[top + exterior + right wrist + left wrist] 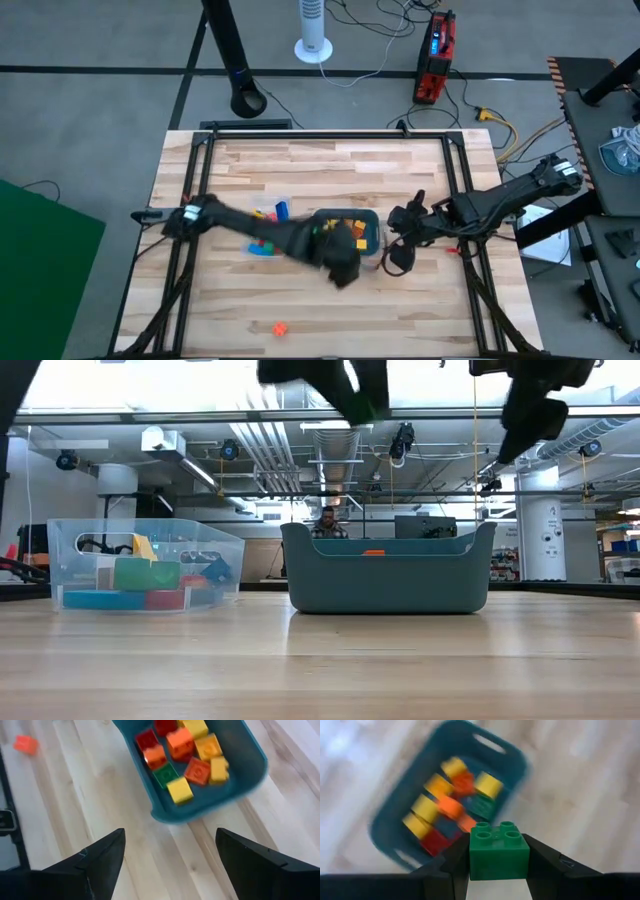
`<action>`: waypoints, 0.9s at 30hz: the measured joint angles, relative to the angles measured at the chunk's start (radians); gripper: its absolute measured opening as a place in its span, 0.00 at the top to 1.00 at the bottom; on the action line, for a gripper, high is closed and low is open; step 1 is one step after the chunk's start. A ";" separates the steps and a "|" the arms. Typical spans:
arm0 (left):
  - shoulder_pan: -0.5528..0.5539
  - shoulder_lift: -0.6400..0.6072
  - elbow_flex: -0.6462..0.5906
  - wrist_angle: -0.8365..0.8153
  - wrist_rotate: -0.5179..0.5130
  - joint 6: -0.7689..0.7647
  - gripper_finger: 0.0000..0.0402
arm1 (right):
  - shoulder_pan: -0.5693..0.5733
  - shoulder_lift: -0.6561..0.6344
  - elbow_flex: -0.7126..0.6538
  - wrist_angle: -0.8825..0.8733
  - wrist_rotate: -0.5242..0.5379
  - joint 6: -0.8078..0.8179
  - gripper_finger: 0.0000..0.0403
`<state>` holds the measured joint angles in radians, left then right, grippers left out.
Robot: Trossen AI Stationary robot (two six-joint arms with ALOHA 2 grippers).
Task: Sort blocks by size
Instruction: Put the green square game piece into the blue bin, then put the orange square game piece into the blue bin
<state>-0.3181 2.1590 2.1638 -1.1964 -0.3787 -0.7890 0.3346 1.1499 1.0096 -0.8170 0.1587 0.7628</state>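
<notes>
Between the left fingers (499,870), a green block (498,850) is clamped above the teal tray (387,827).
Beyond those fingers, the tray holds small red, orange, yellow and green blocks (184,757). The right fingers (170,857) are spread wide and hold nothing, just beside the tray above the wooden surface (330,160). One orange block (25,743) lies apart from them on the surface.

Left end effector (499,870) clamped, right end effector (170,855) agape.
</notes>
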 joint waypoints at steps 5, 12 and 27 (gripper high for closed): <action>0.104 0.002 -0.117 0.086 0.067 0.146 0.66 | 0.037 -0.030 0.000 -0.115 0.003 0.081 0.27; 0.145 0.002 -0.251 0.195 0.136 0.136 0.61 | 0.131 -0.123 -0.001 -0.222 0.124 0.229 0.24; 0.034 -0.008 0.065 -0.140 0.194 0.082 0.48 | 0.165 -0.181 -0.011 -0.221 0.210 0.275 0.17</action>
<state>-0.2845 2.1514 2.2287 -1.3361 -0.1842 -0.7073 0.4999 0.9684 0.9984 -1.0375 0.3688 1.0374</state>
